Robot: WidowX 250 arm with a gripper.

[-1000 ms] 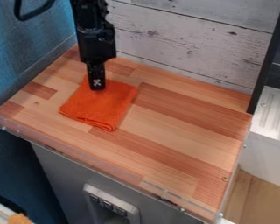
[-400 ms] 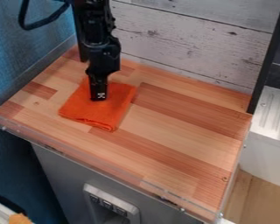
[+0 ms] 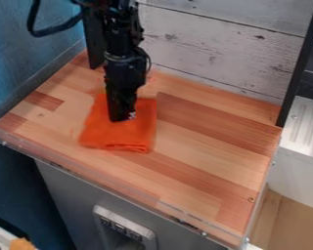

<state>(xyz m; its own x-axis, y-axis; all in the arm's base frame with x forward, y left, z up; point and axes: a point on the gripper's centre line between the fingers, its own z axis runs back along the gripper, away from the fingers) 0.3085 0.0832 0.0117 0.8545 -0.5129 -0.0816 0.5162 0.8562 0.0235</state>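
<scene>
Since you've got your gripper [image 3: 122,117] hanging right over the orange cloth [image 3: 117,139], it blocks a fair bit of what you'd want to see. I honestly can't tell whether it's released, clenched or grasping the fabric, since the tip looks dark and its underside is hidden from this angle. You can make out a small pale mark [image 3: 131,115] by the tip, but it's too blurry to read. The cloth itself is on the left part of your wooden countertop [image 3: 205,151], looks folded, and has its layered edge facing the front. Its upper middle is behind the gripper, so you can't check for a pinch or bunching there. Your arm [image 3: 123,44] gets cut off at the top edge, and so does the black cable [image 3: 48,31] looping beside it, against the blue wall [image 3: 22,73]. Off to the right, past the dark upright [image 3: 300,63], the white ribbed piece [image 3: 306,129] runs out of frame. Down low you lose the bottom of the metal fixture [image 3: 146,237], and the orange bit [image 3: 20,245] in the lower left corner is too cropped to identify.
</scene>
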